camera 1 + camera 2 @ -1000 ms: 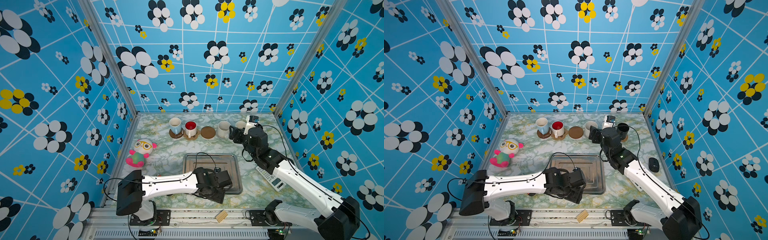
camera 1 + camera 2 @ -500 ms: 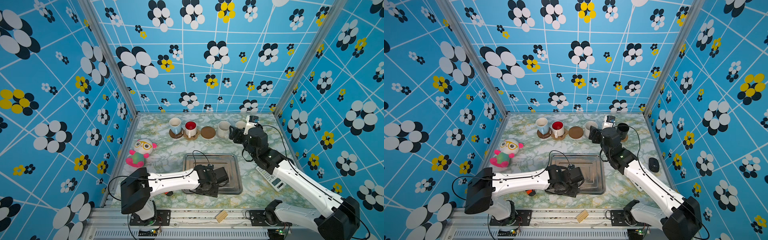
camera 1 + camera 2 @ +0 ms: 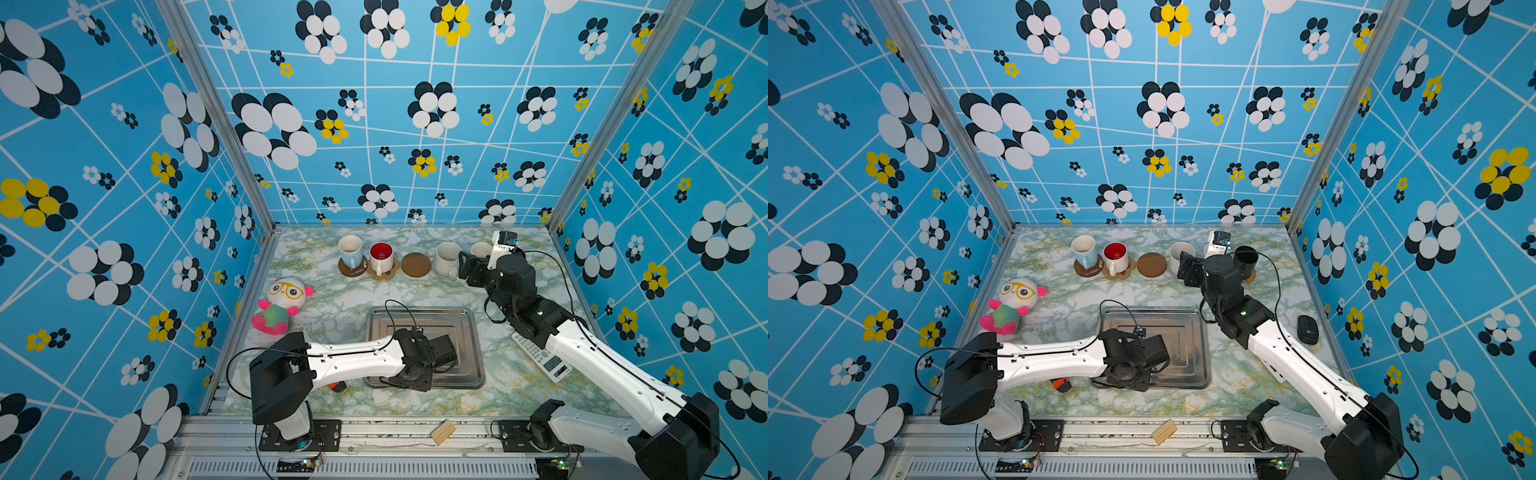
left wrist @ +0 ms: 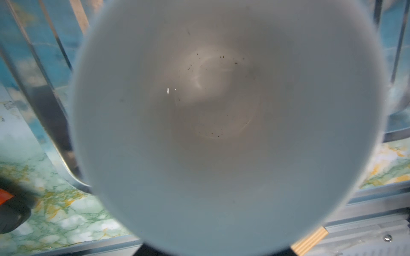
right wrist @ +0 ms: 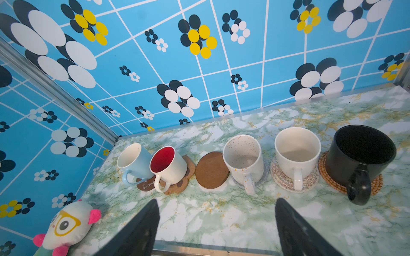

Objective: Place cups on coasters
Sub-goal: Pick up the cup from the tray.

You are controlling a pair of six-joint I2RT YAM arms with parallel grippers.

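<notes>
A cup (image 4: pixel 221 110) with a pale cream inside fills the left wrist view, seen straight down its mouth. My left gripper (image 3: pixel 413 374) hangs over it at the front left of the steel tray (image 3: pixel 473 332); its fingers are hidden. Along the back, the light blue cup (image 5: pixel 135 159) stands on a dark disc coaster (image 5: pixel 146 185) and the red-inside cup (image 5: pixel 168 166) on the paw coaster (image 5: pixel 188 170). Beside a bare brown coaster (image 5: pixel 211 169) are a speckled cup (image 5: pixel 243 158), a cream cup (image 5: pixel 297 153) and the black cup (image 5: pixel 359 153), each on a coaster. My right gripper (image 5: pixel 217 200) is open in front of them.
A plush toy (image 3: pixel 282 307) lies at the left. A calculator (image 3: pixel 540 357) and a black mouse (image 3: pixel 1308 329) lie under and beside my right arm. A small orange and black object (image 3: pixel 337 386) sits by the tray's front left corner.
My left gripper has shifted a little to the left over the tray's front. The right arm has stayed where it was.
</notes>
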